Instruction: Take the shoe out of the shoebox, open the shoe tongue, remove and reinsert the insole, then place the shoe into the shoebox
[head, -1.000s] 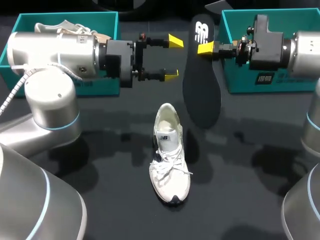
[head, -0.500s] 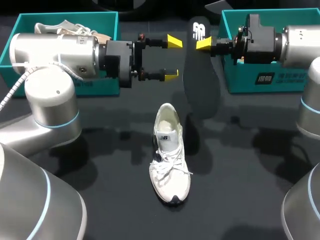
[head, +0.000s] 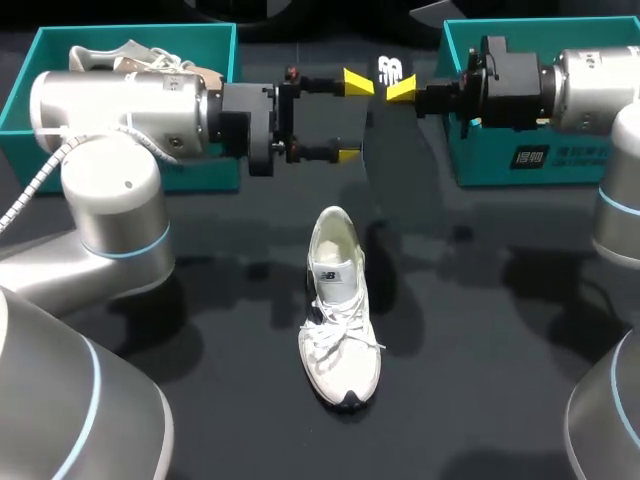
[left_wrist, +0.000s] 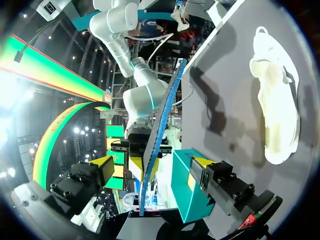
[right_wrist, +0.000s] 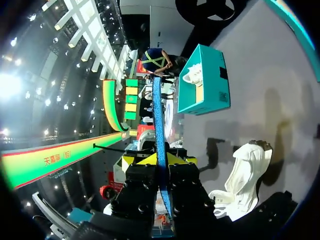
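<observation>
Plenty tucked out of sight!
The left arm (head: 120, 105) masks most of the left shoebox (head: 205, 175); the insole (head: 390, 72) loses its lower outline against the dark table (head: 500, 330).

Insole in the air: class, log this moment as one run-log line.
insole: hanging upright, off table | right gripper: shut on insole's upper end | left gripper: open, beside insole | shoe: lying on table

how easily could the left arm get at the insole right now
Probably easily: the open left gripper sits right beside the insole, which hangs from the right gripper above the table, with nothing between them.
</observation>
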